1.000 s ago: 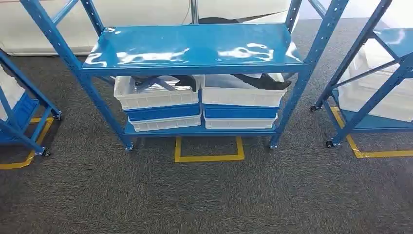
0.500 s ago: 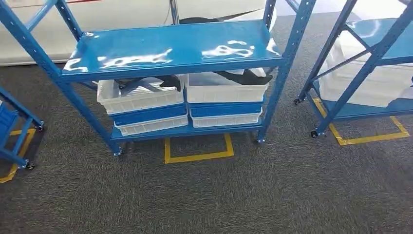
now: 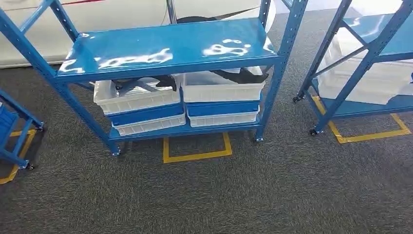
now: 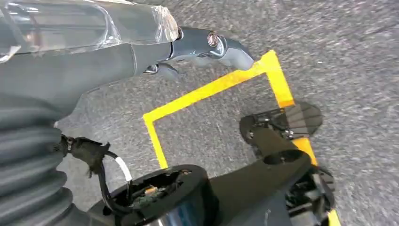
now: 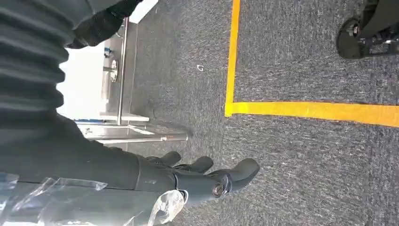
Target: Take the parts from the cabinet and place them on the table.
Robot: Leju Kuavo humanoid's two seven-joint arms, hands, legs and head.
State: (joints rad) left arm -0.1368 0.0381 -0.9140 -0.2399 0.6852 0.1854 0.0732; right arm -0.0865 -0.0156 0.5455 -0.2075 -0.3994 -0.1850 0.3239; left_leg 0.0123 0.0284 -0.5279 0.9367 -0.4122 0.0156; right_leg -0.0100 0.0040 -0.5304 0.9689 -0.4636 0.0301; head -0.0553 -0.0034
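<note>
The blue cabinet rack (image 3: 170,46) stands ahead of me on grey carpet. On its bottom shelf sit two stacks of white and blue bins. The left top bin (image 3: 139,101) and the right top bin (image 3: 221,91) hold dark parts (image 3: 241,76), half hidden under the upper shelf. My left hand (image 4: 188,47) hangs over the carpet with its fingers stretched out and nothing in them. My right hand (image 5: 197,179) also hangs low, fingers apart and holding nothing.
A yellow taped square (image 3: 197,155) marks the floor before the rack. A second blue rack (image 3: 341,58) with white bins (image 3: 375,83) stands to the right, a third rack (image 3: 14,122) at the left edge. A steel frame (image 5: 141,136) stands near my right hand.
The whole picture has slid left and tilted slightly, so the camera has moved. The rack, bins and parts keep their places relative to each other.
</note>
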